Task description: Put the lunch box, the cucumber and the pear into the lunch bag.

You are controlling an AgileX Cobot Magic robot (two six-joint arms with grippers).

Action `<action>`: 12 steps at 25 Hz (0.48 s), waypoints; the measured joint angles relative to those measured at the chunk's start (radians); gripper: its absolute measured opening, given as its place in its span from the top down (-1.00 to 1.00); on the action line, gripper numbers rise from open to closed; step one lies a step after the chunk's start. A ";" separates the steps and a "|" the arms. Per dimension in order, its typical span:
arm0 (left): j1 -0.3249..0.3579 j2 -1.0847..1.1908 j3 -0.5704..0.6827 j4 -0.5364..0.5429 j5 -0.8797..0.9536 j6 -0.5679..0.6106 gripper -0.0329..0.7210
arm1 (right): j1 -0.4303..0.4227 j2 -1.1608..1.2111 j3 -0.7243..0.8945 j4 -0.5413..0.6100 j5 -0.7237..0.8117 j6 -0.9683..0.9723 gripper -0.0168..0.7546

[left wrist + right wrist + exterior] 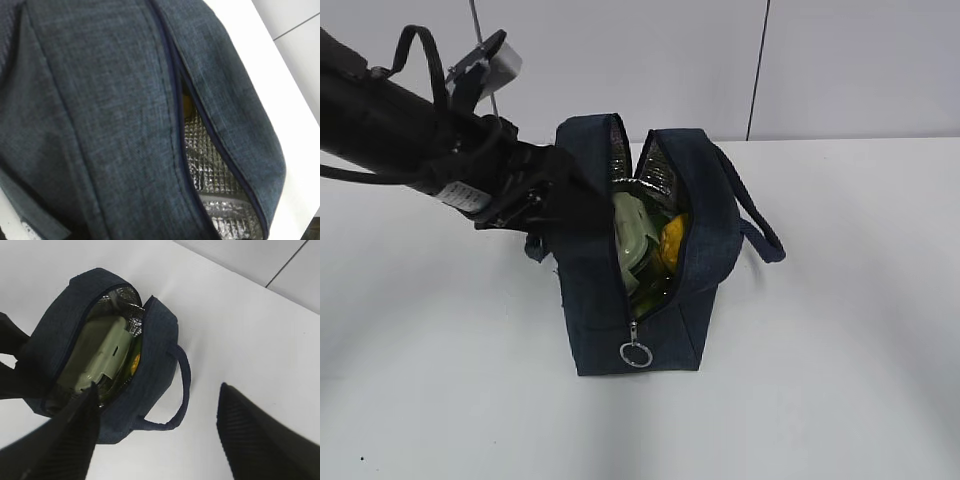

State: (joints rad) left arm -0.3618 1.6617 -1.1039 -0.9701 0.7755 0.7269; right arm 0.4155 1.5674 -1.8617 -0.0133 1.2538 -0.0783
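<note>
I see the large navy fabric lunch bag [650, 250] standing unzipped on the white table [840, 350]; the sage-green ribbed-lid lunch box [102, 357] and the yellow-orange pear [673, 243] sit inside, the cucumber unclear. The soft bag will sag, so I'd grip its stiff zipper rim. The right gripper [155, 435] is spread wide, empty. The left gripper's fingers are hidden against the bag's side; I cannot tell.

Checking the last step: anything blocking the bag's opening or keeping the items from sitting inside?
Nothing visible does. The lunch bag is unzipped, and the lunch box and pear already sit inside. The cucumber isn't clearly distinguishable.
</note>
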 joint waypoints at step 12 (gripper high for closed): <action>0.000 0.000 -0.001 0.021 0.026 0.001 -0.32 | 0.000 -0.374 0.492 0.000 -0.008 0.136 -0.46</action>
State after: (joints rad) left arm -0.3618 1.6617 -1.1051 -0.9492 0.8015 0.7279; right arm 0.4155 1.1935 -1.3697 -0.0133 1.2455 0.0574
